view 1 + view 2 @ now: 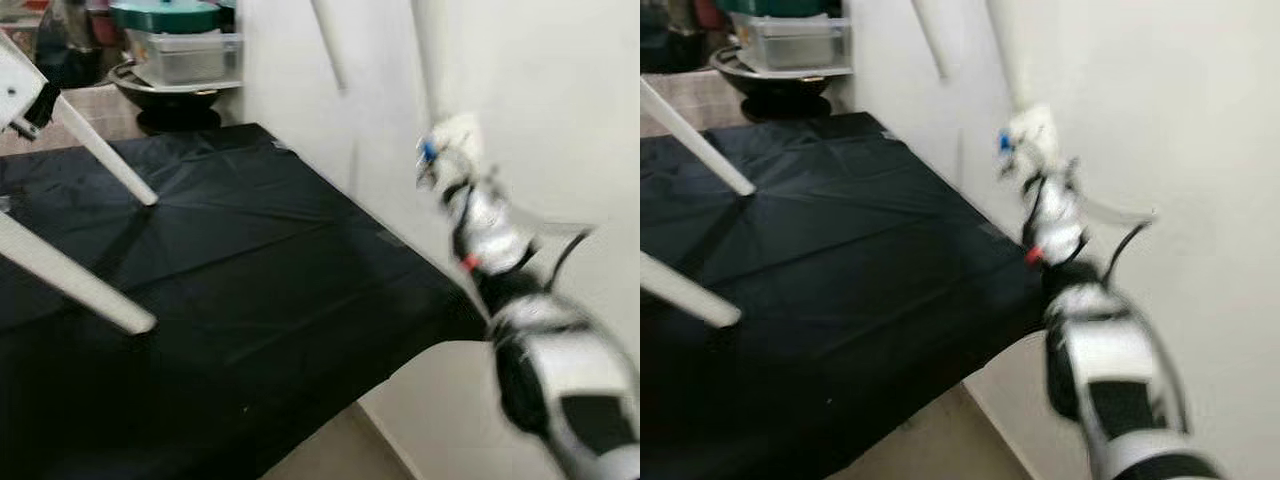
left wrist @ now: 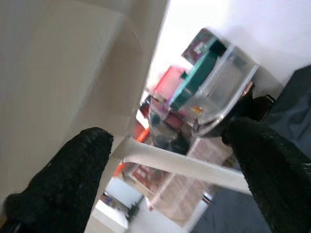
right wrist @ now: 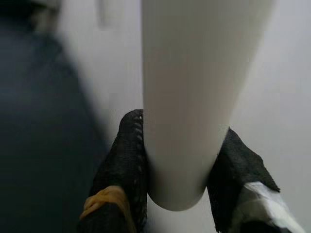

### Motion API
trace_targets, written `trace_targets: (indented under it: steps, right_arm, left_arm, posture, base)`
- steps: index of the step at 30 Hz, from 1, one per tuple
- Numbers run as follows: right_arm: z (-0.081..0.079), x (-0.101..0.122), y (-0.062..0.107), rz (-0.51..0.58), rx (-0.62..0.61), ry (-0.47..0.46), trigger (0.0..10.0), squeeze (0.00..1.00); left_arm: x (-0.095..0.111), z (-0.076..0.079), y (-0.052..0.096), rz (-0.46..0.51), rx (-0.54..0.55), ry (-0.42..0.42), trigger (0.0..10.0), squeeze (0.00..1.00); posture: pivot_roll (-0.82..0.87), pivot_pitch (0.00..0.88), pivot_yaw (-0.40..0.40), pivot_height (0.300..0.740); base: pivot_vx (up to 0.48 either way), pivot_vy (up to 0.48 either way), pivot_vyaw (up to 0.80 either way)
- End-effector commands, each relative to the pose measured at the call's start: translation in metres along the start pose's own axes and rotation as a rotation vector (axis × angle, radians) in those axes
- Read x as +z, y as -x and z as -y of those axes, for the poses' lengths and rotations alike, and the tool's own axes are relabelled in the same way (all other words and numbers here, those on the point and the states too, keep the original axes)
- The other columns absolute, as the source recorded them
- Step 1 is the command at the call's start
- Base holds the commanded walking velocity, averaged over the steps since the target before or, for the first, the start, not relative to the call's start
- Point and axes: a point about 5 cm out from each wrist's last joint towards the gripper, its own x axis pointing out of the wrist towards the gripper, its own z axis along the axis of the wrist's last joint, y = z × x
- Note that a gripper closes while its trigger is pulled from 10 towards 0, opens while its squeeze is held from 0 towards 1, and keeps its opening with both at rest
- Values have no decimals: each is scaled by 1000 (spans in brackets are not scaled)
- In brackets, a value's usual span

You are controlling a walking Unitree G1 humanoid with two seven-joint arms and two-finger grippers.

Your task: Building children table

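Note:
The head views are blurred. My right arm reaches up on the right, where my right gripper (image 1: 447,150) meets a white table leg (image 1: 430,50). In the right wrist view the right gripper (image 3: 180,160) is shut on that leg's rounded end (image 3: 194,97), a black finger (image 3: 127,155) pressing on each side. A second white leg (image 1: 330,45) rises beside it. Two more white legs (image 1: 105,155) (image 1: 70,280) slant over a black sheet (image 1: 250,280) on the left. My left gripper (image 2: 167,138) is open, and a white leg (image 2: 184,165) crosses beyond its fingers.
A clear plastic box with a teal lid (image 1: 185,50) sits on a black bowl (image 1: 170,95) at the back. A white wall (image 1: 540,100) runs along the right side of the sheet. Pale floor (image 1: 330,450) shows at the sheet's near corner.

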Motion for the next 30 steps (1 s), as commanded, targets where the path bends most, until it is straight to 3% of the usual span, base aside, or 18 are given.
trace_targets:
  steps: [1,3,13,20,26,27,28,30]
  right_arm:
    - [-12,-23,5,-100,64,67,0,0]
    - [-29,-34,11,-130,122,42,0,0]
    - [-66,-42,21,-150,245,-1,0,0]
    - [-78,-42,27,-165,306,-21,0,0]
    - [-90,-46,34,-200,348,-62,0,0]
    - [-90,-46,34,-202,348,-61,3098,0]
    - [-90,-48,36,-214,347,-68,3647,0]
    - [-90,-51,37,-229,347,-77,3765,0]
  left_arm:
    - [1,-16,1,8,30,-29,10000,0]
    - [0,-11,0,14,4,-27,10000,0]
    - [-1,-2,-3,29,-39,-26,10000,0]
    - [-3,2,-6,29,-59,-13,10000,0]
    - [-6,18,-6,21,-167,-8,10000,0]
    - [-7,19,-6,20,-173,-7,10000,0]
    - [-9,22,-4,13,-187,-8,10000,0]
    - [-11,26,-3,6,-204,-9,10000,0]
  posture:
    - [182,0,-90,740]
    - [185,0,-93,740]
    - [178,0,-96,740]
    - [180,0,-101,740]
    - [170,0,-93,740]
    - [170,0,-93,740]
    - [165,0,-93,740]
    - [165,0,-93,740]
  base:
    - [0,0,0]
    - [0,0,0]
    - [0,0,0]
    - [0,0,0]
    - [0,0,0]
    - [0,0,0]
    - [0,0,0]
    - [0,0,0]
